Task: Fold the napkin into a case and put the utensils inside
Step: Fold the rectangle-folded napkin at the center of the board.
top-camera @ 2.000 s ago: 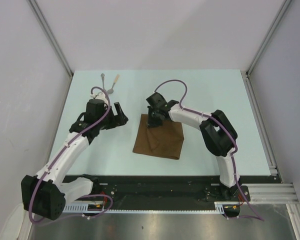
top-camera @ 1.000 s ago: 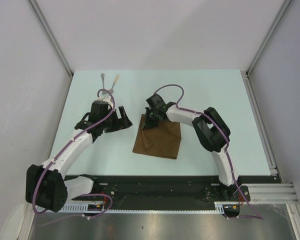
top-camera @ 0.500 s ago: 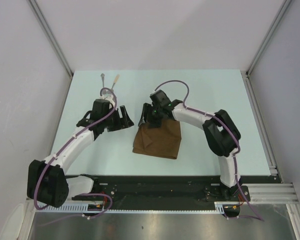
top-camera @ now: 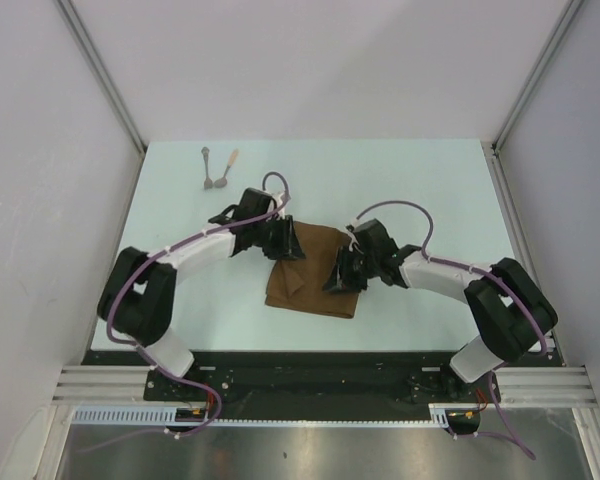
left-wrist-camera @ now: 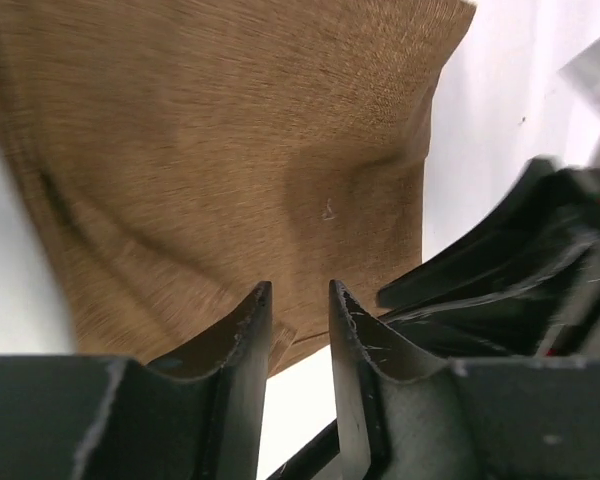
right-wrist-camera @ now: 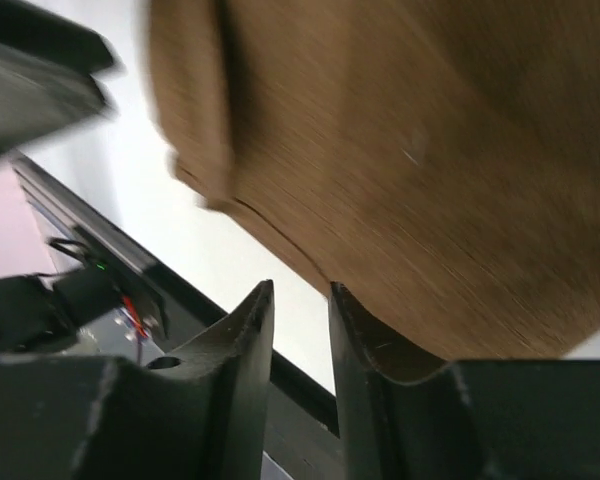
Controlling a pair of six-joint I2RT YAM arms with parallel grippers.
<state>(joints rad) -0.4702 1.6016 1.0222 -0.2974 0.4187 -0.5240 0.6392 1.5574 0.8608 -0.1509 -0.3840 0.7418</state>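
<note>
- In the overhead view the far left corner of the napkin point(top-camera: 310, 288) is covered by the left gripper point(top-camera: 283, 243). Its right part is covered by the right gripper point(top-camera: 338, 278).
- The right wrist view is blurred. No cloth is nipped at either set of fingertips.
- Only the wrist views reveal the fingers. On each gripper they are drawn close, with a thin slit left between.
- Only the overhead view shows the whole napkin. It is laid as a rough square toward the near edge of the table point(top-camera: 430, 190), with a dark crease in its left half.
- The grey-handled utensil point(top-camera: 207, 167) and the tan-handled utensil point(top-camera: 228, 168) are seen side by side at the far left, well apart from the cloth.
</note>
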